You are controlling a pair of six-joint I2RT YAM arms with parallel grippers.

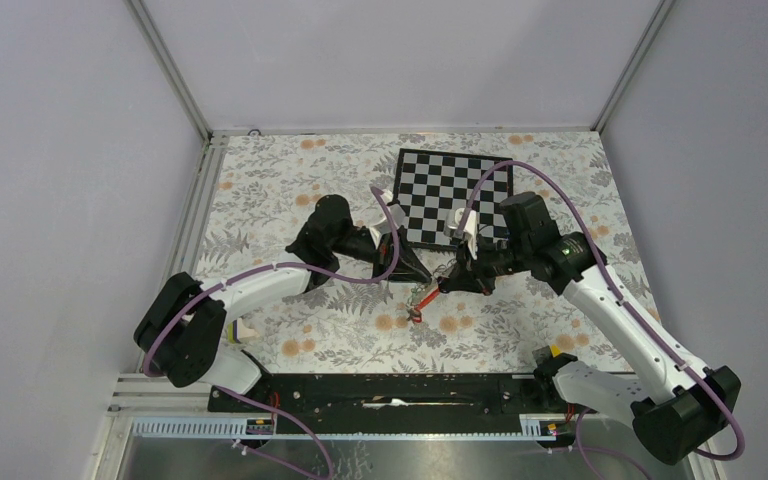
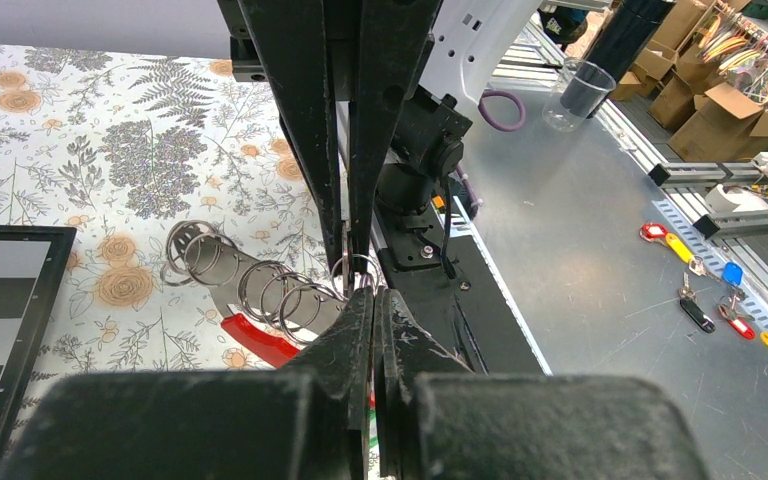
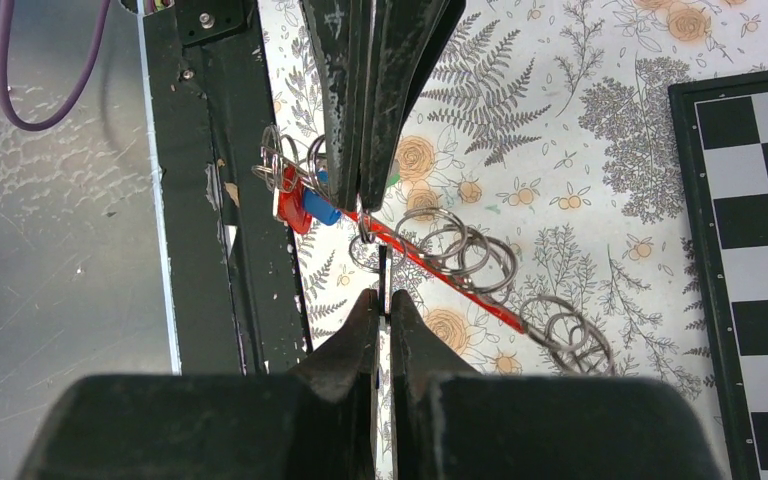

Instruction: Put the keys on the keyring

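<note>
The left claw [image 2: 373, 296] is clenched, its tips pinching one ring of the keyring [image 3: 457, 250], a red strip with separate metal rings along it, held off the flowered surface [image 1: 290, 190]. The keys [image 3: 305, 206] hang just beside those tips. A red tag [image 3: 288, 203] and a blue tag [image 3: 321, 209] are bunched together, and a sliver of a green tag [image 3: 393, 182] shows on the tips' other side. Whether any key is threaded I cannot tell. The right claw [image 3: 382, 298], almost tip to tip with the left, is clenched too, apparently on a ring seen edge-on. To do this step well, I judge one claw should hold its ring steady. The other should work a key along the split coil in small turns, without pulling the strip taut.
</note>
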